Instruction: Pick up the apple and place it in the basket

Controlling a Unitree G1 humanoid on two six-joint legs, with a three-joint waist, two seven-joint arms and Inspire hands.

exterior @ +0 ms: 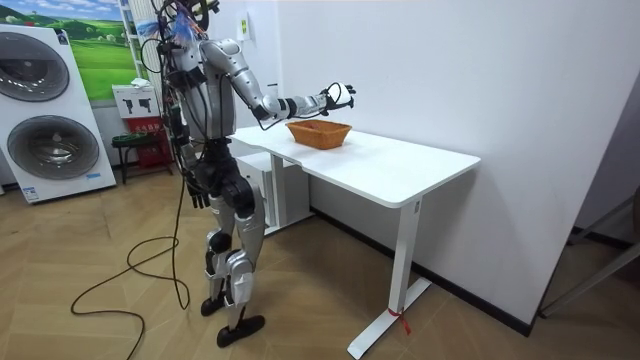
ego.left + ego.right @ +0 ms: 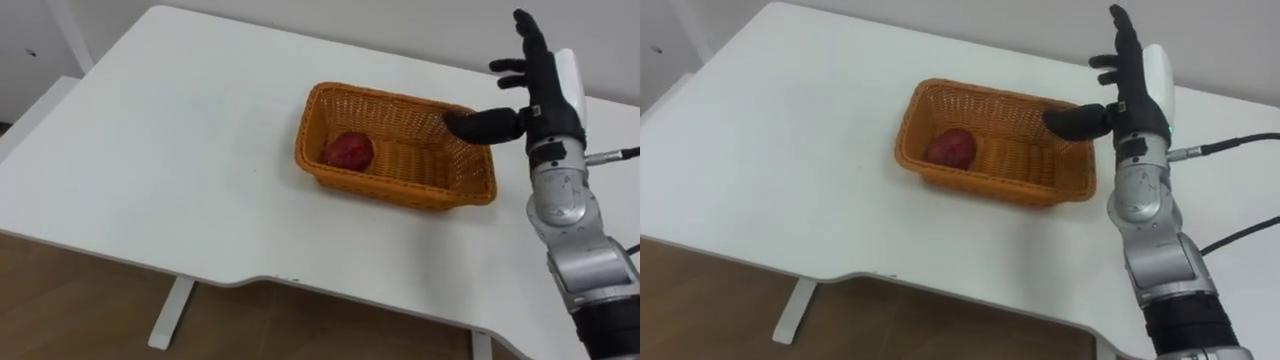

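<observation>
Apple lies in basket; room view shows robot at table.

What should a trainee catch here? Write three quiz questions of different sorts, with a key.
1. True or false: the right hand holds the apple.
2. The right hand is: A) shut into a fist; B) open, fingers straight, raised by the right end of the basket; C) curled round the basket's rim.
3. Fill the gap: the apple lies at the basket's ___ end, by the robot's sides.

Key: 1 false, the apple lies in the basket; 2 B; 3 left.
</observation>
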